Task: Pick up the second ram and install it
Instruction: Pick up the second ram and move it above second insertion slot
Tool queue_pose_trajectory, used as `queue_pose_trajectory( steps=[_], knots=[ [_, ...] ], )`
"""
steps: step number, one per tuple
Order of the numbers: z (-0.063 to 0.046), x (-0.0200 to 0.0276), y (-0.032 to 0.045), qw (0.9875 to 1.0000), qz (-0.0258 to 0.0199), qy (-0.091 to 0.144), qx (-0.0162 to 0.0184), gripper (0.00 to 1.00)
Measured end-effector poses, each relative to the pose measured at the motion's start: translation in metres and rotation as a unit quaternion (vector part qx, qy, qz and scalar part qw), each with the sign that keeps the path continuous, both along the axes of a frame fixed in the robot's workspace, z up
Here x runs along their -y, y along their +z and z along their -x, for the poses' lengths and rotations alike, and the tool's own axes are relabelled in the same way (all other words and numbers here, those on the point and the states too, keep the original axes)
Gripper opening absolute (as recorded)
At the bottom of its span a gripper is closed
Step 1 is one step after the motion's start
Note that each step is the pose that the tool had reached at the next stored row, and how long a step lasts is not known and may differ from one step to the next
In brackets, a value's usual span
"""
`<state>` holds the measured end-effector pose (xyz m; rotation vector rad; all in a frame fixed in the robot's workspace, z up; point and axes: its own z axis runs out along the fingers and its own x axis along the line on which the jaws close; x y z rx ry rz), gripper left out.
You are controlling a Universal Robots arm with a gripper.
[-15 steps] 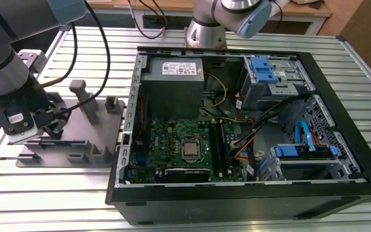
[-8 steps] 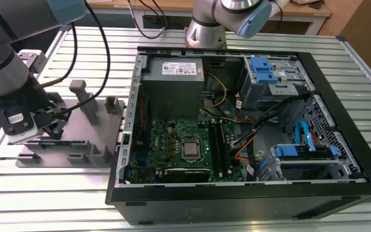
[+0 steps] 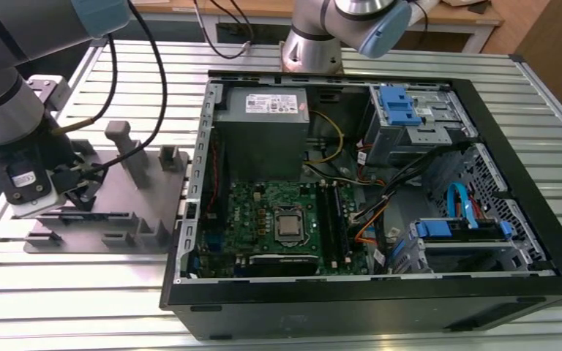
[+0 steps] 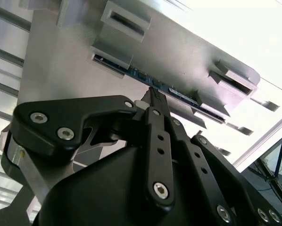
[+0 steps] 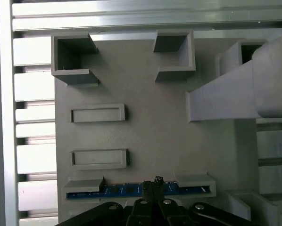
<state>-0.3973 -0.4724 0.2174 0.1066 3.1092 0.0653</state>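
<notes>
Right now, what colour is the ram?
The ram is blue, clearest in the first wrist view.

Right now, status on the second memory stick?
End effector down at the middle of the memory stick. Stick on edge in the grey tray, between two holders. No obstruction seen.

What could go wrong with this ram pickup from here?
1. The claw sits at the thin exposed edge of the second ram, near mid-length; a shallow grip may slip.
2. Its ends sit in two brackets of the grey tray; a tilted lift could bind there.
</notes>
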Motion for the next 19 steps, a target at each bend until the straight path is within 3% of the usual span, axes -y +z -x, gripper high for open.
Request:
queue_pose_trajectory(
  steps=[4, 8, 14, 19],
  knots=[
    [0.0, 0.0, 0.0, 0.9997, 0.0, 0.026, 0.0, 0.07],
    [0.0, 0.0, 0.0, 0.9983, 0.0, 0.059, -0.0001, 0.07],
    [0.0, 0.0, 0.0, 0.995, 0.0, 0.1, 0.0, 0.07],
    [0.0, 0.0, 0.0, 0.991, 0.0, 0.134, 0.0, 0.07]
  ],
)
